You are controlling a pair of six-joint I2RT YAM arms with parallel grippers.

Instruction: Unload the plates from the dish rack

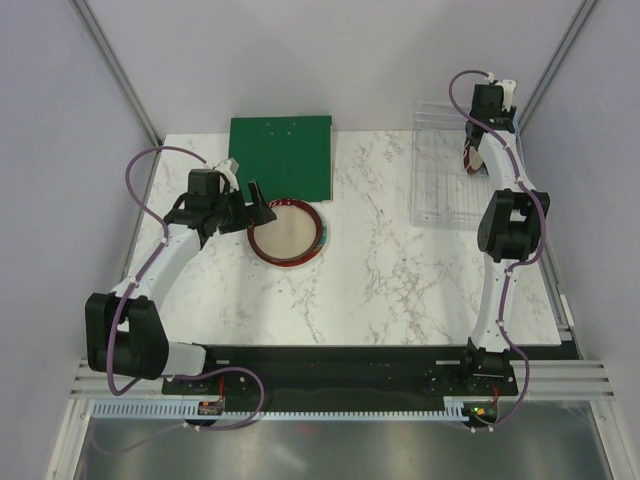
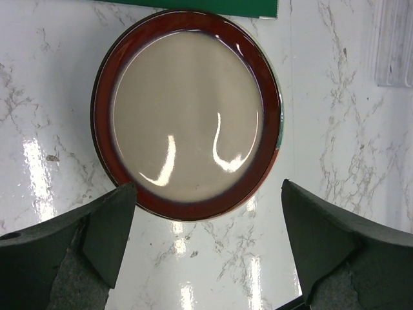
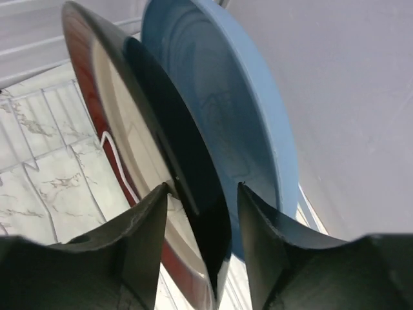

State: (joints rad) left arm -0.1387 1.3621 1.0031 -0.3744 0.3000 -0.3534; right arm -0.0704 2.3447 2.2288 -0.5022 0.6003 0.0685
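Now, the right jaws straddle the rim of a red-rimmed plate (image 3: 116,123) standing on edge in the rack (image 1: 440,130), at the far right corner of the tabletop (image 1: 400,290). A blue plate (image 3: 239,103) stands upright just behind it. One finger touches the plate's face, but I cannot tell whether the pair truly pinch it. Over on the left, the left jaws are spread wide, hovering above a flat plate (image 2: 187,110), red-rimmed and beige, which lies on the tabletop against the near edge of the green board (image 1: 281,155).
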